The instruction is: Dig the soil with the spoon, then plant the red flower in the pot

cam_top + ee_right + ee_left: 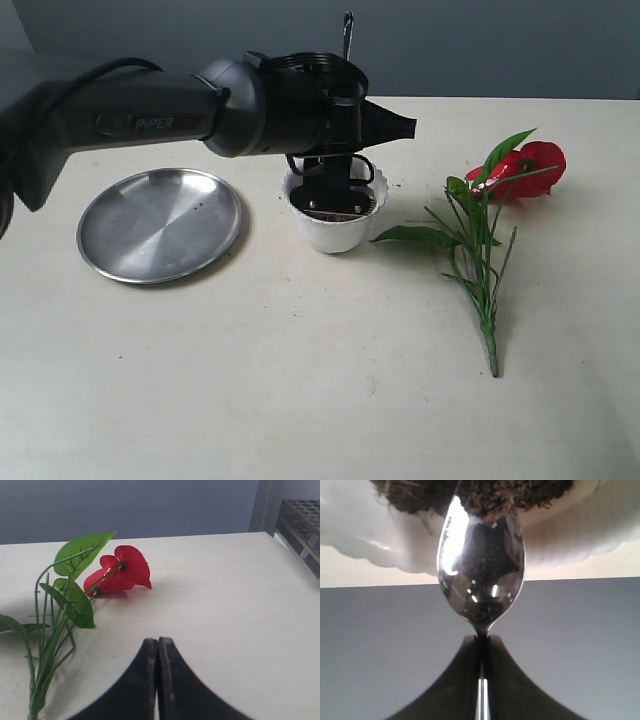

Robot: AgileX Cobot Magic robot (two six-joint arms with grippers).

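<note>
My left gripper (338, 196) hangs over the white scalloped pot (335, 232) and is shut on the spoon (481, 575), gripping its neck just behind the bowl. The handle end (347, 35) sticks up above the wrist. The spoon's bowl reaches into the dark soil (485, 492) inside the pot (365, 535). The red flower (528, 166) lies flat on the table to the right, its green stem (484, 310) pointing toward the front. My right gripper (158, 642) is shut and holds nothing, resting low over the table a little short of the red flower (122, 570).
A round steel plate (160, 222) lies on the table left of the pot. A dark rack (302, 527) stands at the table's edge in the right wrist view. The left arm (130, 115) stretches across from the left.
</note>
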